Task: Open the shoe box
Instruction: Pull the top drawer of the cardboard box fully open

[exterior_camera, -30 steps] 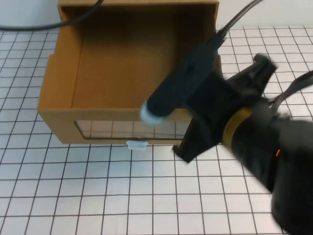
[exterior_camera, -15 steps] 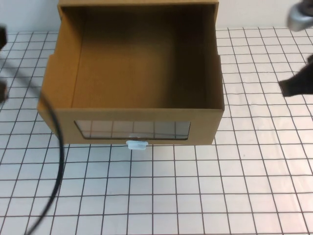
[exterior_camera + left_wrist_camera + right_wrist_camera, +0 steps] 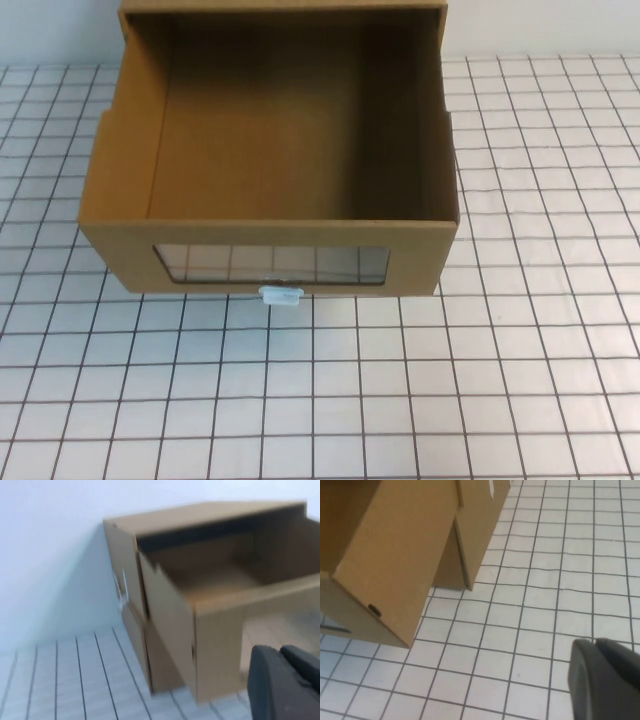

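Observation:
The brown cardboard shoe box (image 3: 120, 170) stands at the back of the gridded table, its drawer pulled out toward me and empty inside. Its front wall has a clear window (image 3: 270, 263) and a small white pull tab (image 3: 281, 295). Neither arm appears in the high view. In the left wrist view my left gripper (image 3: 280, 651) hangs off the box's left side (image 3: 215, 635), fingers pressed together, holding nothing. In the right wrist view my right gripper (image 3: 596, 642) is above the table to the right of the box (image 3: 395, 560), shut and empty.
The white gridded table (image 3: 330, 400) spreads in front of the box and on both sides. A pale wall (image 3: 50, 555) rises behind the box.
My right arm, which stood at the drawer's front right corner, has pulled away to the right and out of the high view. The dark cable on the left is gone too. The drawer has not moved.

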Motion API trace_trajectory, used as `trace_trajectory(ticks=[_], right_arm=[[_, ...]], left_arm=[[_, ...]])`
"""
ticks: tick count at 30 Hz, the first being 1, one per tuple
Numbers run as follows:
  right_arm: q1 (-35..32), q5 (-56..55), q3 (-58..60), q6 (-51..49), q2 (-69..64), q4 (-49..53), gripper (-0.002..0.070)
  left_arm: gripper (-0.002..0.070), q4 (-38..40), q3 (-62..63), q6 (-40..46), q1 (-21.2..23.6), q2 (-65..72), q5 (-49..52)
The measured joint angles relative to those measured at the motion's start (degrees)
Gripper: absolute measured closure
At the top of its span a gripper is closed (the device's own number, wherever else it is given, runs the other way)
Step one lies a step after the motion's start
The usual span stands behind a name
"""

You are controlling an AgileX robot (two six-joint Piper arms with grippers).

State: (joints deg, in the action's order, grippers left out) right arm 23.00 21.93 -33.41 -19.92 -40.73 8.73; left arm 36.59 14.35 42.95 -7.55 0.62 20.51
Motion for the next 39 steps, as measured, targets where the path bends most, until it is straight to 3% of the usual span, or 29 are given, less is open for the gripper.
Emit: trace_trajectory(ticks=[5, 12, 34, 39], right_arm=[[0.0, -6.67, 9.5, 0.0, 10.98, -3.59, 0.0689], [0.0, -7.95, 14.08, 0.0, 17.43, -6.66, 0.0689], [0.0, -4.08, 14.17, 0.0, 17.43, -7.01, 0.0689], [-0.09, -3.69, 14.17, 0.09, 17.43, -1.39, 0.0689]], left_arm=[[0.0677, 1.84, -7.91, -0.71, 0.0, -1.22, -2.02], [0.0677, 4.53, -15.33, -0.75, 0.0, -1.22, -13.8], [0.0677, 4.92, -15.83, -0.61, 0.0, -1.22, -10.99], [0.0677, 4.92, -15.83, -0.49, 0.0, -1.22, -10.99]])
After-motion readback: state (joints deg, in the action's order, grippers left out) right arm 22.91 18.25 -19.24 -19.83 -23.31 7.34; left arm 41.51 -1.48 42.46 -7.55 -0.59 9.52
